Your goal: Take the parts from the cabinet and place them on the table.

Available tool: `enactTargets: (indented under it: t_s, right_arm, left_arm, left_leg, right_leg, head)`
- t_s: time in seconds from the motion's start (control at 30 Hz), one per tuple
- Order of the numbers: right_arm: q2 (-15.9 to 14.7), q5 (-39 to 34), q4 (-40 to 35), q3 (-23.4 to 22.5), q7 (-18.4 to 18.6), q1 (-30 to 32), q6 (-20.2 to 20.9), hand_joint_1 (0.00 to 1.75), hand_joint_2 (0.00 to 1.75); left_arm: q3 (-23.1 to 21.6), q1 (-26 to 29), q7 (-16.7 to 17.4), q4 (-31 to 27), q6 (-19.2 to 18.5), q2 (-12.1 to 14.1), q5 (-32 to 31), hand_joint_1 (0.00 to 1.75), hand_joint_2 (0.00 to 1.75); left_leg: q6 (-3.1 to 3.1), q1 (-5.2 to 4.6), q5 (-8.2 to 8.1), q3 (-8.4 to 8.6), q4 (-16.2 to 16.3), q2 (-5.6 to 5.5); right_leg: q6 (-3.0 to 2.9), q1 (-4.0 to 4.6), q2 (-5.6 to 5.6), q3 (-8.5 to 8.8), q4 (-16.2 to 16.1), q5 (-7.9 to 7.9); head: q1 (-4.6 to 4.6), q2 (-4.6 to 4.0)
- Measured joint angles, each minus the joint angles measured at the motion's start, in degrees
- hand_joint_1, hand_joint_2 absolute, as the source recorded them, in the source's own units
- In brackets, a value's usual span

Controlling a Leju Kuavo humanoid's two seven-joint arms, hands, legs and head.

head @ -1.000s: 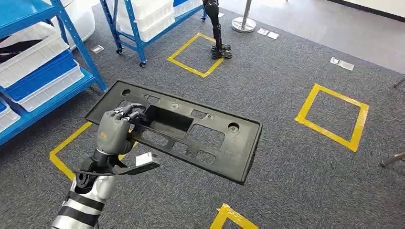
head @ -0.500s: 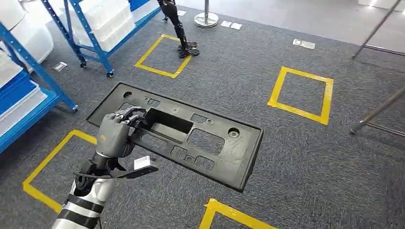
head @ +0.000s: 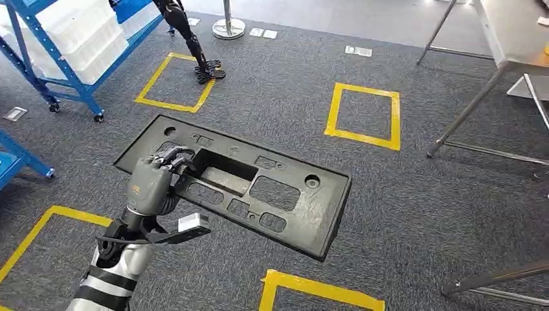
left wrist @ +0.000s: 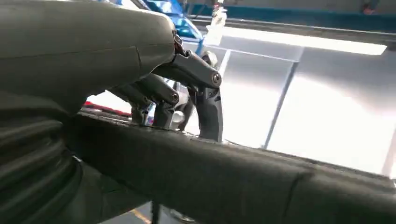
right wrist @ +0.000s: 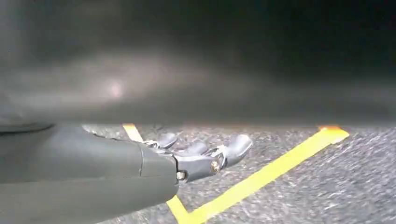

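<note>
A long black plastic panel [head: 278,194] with several cut-outs hangs level above the grey carpet in the head view. My left hand [head: 150,184] grips it near its left end, fingers hooked into a cut-out. In the left wrist view the dark fingers [left wrist: 210,112] curl over the panel's edge [left wrist: 233,182]. The right wrist view has my right hand [right wrist: 196,158] under the dark underside of the panel [right wrist: 210,60], fingers loosely apart and holding nothing, above carpet and yellow tape. A metal table [head: 511,32] stands at the far right.
A blue shelf with white bins [head: 71,39] stands at the far left. Yellow tape squares [head: 362,116] mark the carpet. A black stand [head: 194,45] and a post base [head: 228,27] are far ahead. Metal legs [head: 498,278] cross the near right corner.
The whole picture has slid left as the camera turned right. The shelves have drifted out at the left and the metal table has come in. My left hand's hold on the panel is unchanged.
</note>
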Motion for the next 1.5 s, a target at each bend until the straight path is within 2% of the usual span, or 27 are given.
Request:
enactTargets:
  t_s: [0.07,0.1,0.17,0.2,0.23,0.27,0.3,0.4,0.47,0.5,0.57,0.63,0.7,0.73,0.77,0.83,0.9,0.97,1.0,1.1,1.13,1.2,1.23,1.27,1.4,1.43,1.5]
  right_arm:
    - [0.0,0.0,0.0,0.0,0.0,-0.1,0.0,0.0,0.0]
    - [0.0,0.1,0.0,0.0,0.0,-0.1,0.0,0.0,0.0]
    - [0.0,0.1,0.0,-0.1,0.0,-0.1,0.0,0.0,0.0]
    - [-0.1,0.1,0.0,-0.1,0.0,-0.1,0.0,0.0,0.0]
    - [-0.1,0.1,0.0,-0.1,0.0,-0.1,0.0,0.0,0.0]
    - [0.2,0.2,0.0,-0.1,0.0,-0.4,0.2,0.0,0.0]
    - [0.1,0.2,0.0,-0.1,0.0,-0.4,0.3,0.0,0.0]
    - [0.1,0.2,0.0,-0.3,0.0,-0.3,0.4,0.0,0.0]
    - [0.0,0.3,0.0,-0.3,0.0,-0.3,0.4,0.0,0.0]
    - [0.0,0.2,0.0,-0.3,-0.1,-0.4,0.4,0.0,0.0]
    - [-0.1,0.2,0.0,-0.3,-0.1,-0.3,0.4,0.0,0.0]
    - [-0.1,0.2,0.0,-0.3,-0.1,-0.3,0.4,0.0,0.0]
    - [-0.1,0.2,0.0,-0.3,-0.1,-0.3,0.4,0.0,0.0]
    - [-0.1,0.2,0.0,-0.3,0.0,-0.3,0.4,0.0,0.0]
    - [-0.1,0.2,0.0,-0.3,0.0,-0.4,0.4,0.0,0.0]
    - [-0.1,0.2,0.0,-0.3,0.2,-0.3,0.2,0.0,0.0]
    - [-0.1,0.2,0.0,-0.8,1.0,0.1,-1.0,0.0,0.0]
    - [0.1,0.7,0.0,-1.1,2.6,0.2,-2.6,0.0,0.0]
    - [0.2,1.1,0.0,-1.2,3.7,0.0,-3.6,0.0,0.0]
    - [0.5,3.5,0.2,-1.2,8.2,0.1,-8.1,0.0,0.0]
    - [0.6,4.9,0.4,-1.2,10.4,0.3,-10.2,0.0,0.0]
    - [0.7,8.2,0.6,-0.6,15.0,0.6,-13.9,0.0,0.0]
    - [0.7,10.2,0.7,0.0,17.3,0.7,-15.4,0.0,0.0]
    - [0.9,12.1,0.9,0.8,19.2,0.7,-16.4,0.0,0.0]
    - [1.0,20.6,1.6,5.3,25.4,1.2,-18.0,0.0,0.0]
    - [1.0,22.4,1.7,6.7,26.7,1.2,-17.9,0.0,0.0]
    - [1.0,24.1,1.9,9.0,27.9,1.5,-17.4,0.0,0.0]
  left_arm:
    - [0.1,0.1,0.0,0.0,-0.1,0.0,0.0,1.75,1.75]
    - [0.0,0.1,-0.1,0.0,-0.5,0.0,0.0,1.75,1.75]
    - [0.0,0.1,-0.3,0.0,-0.7,0.0,0.1,1.75,1.75]
    - [0.0,0.0,-0.3,0.0,-0.7,0.0,0.2,1.75,1.75]
    - [0.1,0.0,-0.3,0.0,-0.8,0.0,0.2,1.75,1.75]
    - [0.1,0.0,-0.3,0.0,-0.9,0.0,0.2,1.75,1.75]
    - [0.2,-0.1,-0.3,0.0,-1.0,0.0,0.4,1.75,1.75]
    - [0.2,-0.2,-0.3,0.0,-1.0,0.0,0.9,1.75,1.75]
    - [0.2,-0.3,-0.4,0.0,-1.0,0.0,0.9,1.75,1.75]
    - [0.2,-0.3,-0.3,0.0,-1.0,0.0,0.9,1.75,1.75]
    - [0.2,-0.1,-0.3,0.1,-1.1,0.0,0.9,1.75,1.75]
    - [0.2,0.1,-0.2,0.2,-1.2,0.0,0.9,1.75,1.75]
    - [0.2,-0.1,0.1,0.2,-1.2,0.0,0.8,1.75,1.75]
    - [0.2,-0.2,0.2,0.2,-1.2,0.0,0.7,1.75,1.75]
    - [0.2,-0.3,0.2,0.2,-1.2,0.0,0.7,1.75,1.75]
    - [0.2,-0.4,0.2,0.2,-1.2,0.0,0.6,1.75,1.75]
    - [0.2,-0.7,0.2,0.2,-1.2,-0.1,0.3,1.75,1.75]
    - [0.2,-0.8,0.2,0.1,-1.1,-0.2,0.2,1.75,1.75]
    - [0.2,-0.8,0.2,0.1,-1.0,-0.2,0.2,1.75,1.75]
    - [0.2,-0.4,0.2,0.1,-1.0,-0.1,0.2,1.75,1.75]
    - [0.2,-0.2,0.2,0.1,-1.0,-0.1,0.3,1.75,1.75]
    - [0.2,0.0,0.2,0.1,-1.0,-0.1,0.8,1.75,1.75]
    - [0.2,0.0,0.3,0.1,-1.0,-0.1,0.8,1.75,1.75]
    - [0.2,0.0,0.3,0.1,-0.9,0.0,0.8,1.75,1.75]
    - [0.2,0.0,0.3,0.2,-0.7,0.2,0.7,1.75,1.75]
    - [0.2,-0.2,0.3,0.2,-0.7,0.2,0.7,1.75,1.75]
    - [0.2,-0.4,0.3,0.4,-0.8,0.2,0.7,1.75,1.75]
  left_leg:
    - [0.13,-0.1,-0.15,-0.02,0.0,1.73]
    - [0.09,-0.09,-0.21,0.01,0.0,2.49]
    - [-0.12,-0.01,-0.39,0.08,0.0,3.8]
    - [-0.37,0.05,-0.55,0.22,0.0,4.45]
    - [-0.76,-0.15,-0.78,0.46,0.1,4.87]
    - [-1.28,-0.79,-1.3,0.42,0.2,5.36]
    - [-1.61,-0.82,-1.46,0.81,0.1,6.0]
    - [-2.31,-0.46,-1.9,1.69,-0.2,8.12]
    - [-2.52,0.15,-4.76,0.15,3.5,2.42]
    - [-2.47,0.01,-7.18,-1.98,8.0,0.95]
    - [-2.39,0.0,-10.42,-6.69,17.1,0.16]
    - [-1.99,-0.02,-8.76,-7.84,17.6,0.05]
    - [-1.37,0.0,-2.9,-4.17,8.6,-0.84]
    - [-1.09,0.04,-0.64,-2.16,4.2,-2.85]
    - [-0.92,0.11,-0.82,-1.3,2.2,-5.17]
    - [-1.14,-0.23,-0.98,-1.16,1.4,-4.07]
    - [-0.38,-0.41,-0.6,-0.39,0.8,-2.78]
    - [0.36,-0.22,-0.06,0.05,0.0,-1.47]
    - [0.5,-0.28,-0.05,0.04,0.0,-0.67]
    - [0.67,-0.53,-0.21,-0.02,0.0,1.85]
    - [0.58,-0.53,-0.3,0.0,0.0,2.6]
    - [0.36,-0.46,-0.49,0.08,0.0,3.85]
    - [0.11,-0.43,-0.65,0.19,0.0,4.36]
    - [-0.24,-0.95,-0.88,0.32,0.1,4.8]
    - [-1.46,-1.05,-1.64,1.23,-0.1,7.14]
    - [-2.07,-0.55,-2.12,1.08,0.3,6.16]
    - [-2.16,-0.32,-5.82,-1.08,5.8,1.43]
  right_leg:
    - [0.19,-0.21,-0.61,-4.51,8.4,-2.51]
    - [0.66,-0.39,-0.7,-5.18,9.3,-2.27]
    - [1.88,-0.85,-1.27,-2.11,3.0,0.52]
    - [2.53,-1.06,-2.6,1.29,-3.1,2.48]
    - [2.8,-1.15,-5.29,4.11,-7.6,3.5]
    - [2.36,-0.56,-7.22,4.81,-8.5,3.82]
    - [1.44,-0.54,-5.73,4.68,-8.6,4.01]
    - [0.17,-0.58,-3.46,4.63,-8.6,4.09]
    - [-0.66,-1.01,-2.08,4.89,-8.7,4.15]
    - [-1.2,-0.89,-1.5,4.92,-8.7,4.13]
    - [-1.49,-0.46,0.26,4.88,-8.7,4.09]
    - [-1.52,-0.19,2.08,4.99,-8.6,4.08]
    - [-1.5,-0.11,4.03,5.25,-8.6,4.07]
    - [-1.48,-0.15,4.73,5.32,-8.6,4.06]
    - [-1.37,0.25,5.3,5.09,-8.4,4.06]
    - [-0.69,-0.1,6.35,4.43,-8.6,4.35]
    - [0.13,-0.29,7.73,4.16,-9.0,4.76]
    - [0.02,0.29,1.67,2.49,-5.9,2.96]
    - [-0.14,0.24,0.29,0.53,-2.1,1.19]
    - [0.21,-0.15,-0.61,-5.08,8.9,-2.35]
    - [0.69,-0.31,-0.74,-4.73,8.1,-1.79]
    - [1.88,-0.55,-1.7,-0.03,-0.5,1.45]
    - [2.27,-0.58,-3.55,3.34,-6.3,3.06]
    - [1.8,-0.3,-6.14,4.76,-8.8,3.35]
    - [0.08,0.29,-3.31,4.84,-8.9,3.95]
    - [-0.55,-0.67,-2.55,5.2,-9.2,4.21]
    - [-1.31,-0.65,-1.42,5.42,-9.2,4.17]
  head:
    - [0.04,0.0]
    - [0.07,0.0]
    - [0.07,0.0]
    - [0.07,0.0]
    - [0.11,0.0]
    - [0.24,0.0]
    - [-0.31,0.0]
    - [-0.52,0.0]
    - [-0.7,0.0]
    - [-0.92,0.0]
    - [-1.07,0.0]
    - [-1.07,0.0]
    - [-1.09,0.0]
    - [-1.09,0.0]
    - [-1.0,0.0]
    - [-1.07,0.0]
    - [-1.05,0.0]
    - [-0.86,0.0]
    - [-0.61,0.0]
    - [-0.61,0.0]
    - [-0.63,0.0]
    - [-0.61,0.0]
    - [-0.57,0.0]
    - [-0.52,0.0]
    - [-0.87,0.0]
    - [-0.87,0.0]
    - [-1.2,0.0]
